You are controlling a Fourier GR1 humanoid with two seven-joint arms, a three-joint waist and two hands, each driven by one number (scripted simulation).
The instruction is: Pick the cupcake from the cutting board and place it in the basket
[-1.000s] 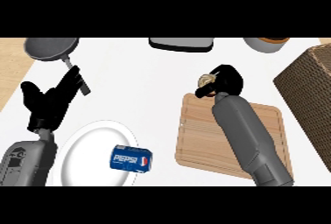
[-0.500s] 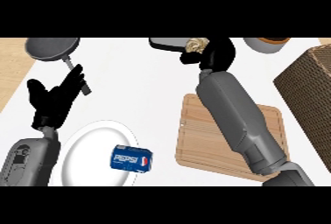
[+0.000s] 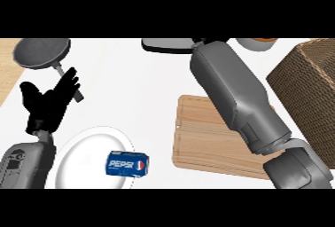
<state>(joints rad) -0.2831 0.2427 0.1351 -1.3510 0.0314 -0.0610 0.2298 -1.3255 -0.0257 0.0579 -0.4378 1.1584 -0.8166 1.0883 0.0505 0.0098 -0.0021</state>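
At left, the left hand [image 3: 51, 99] rests spread and empty; the right hand is out of sight.

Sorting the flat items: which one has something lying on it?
The white plate: a blue can lies on it. The cutting board shows nothing on top.

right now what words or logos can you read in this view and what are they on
"PEPSI", white letters with the round logo, on the blue can lying on the white plate.
No other text shows: the pan, cutting board and basket carry none.
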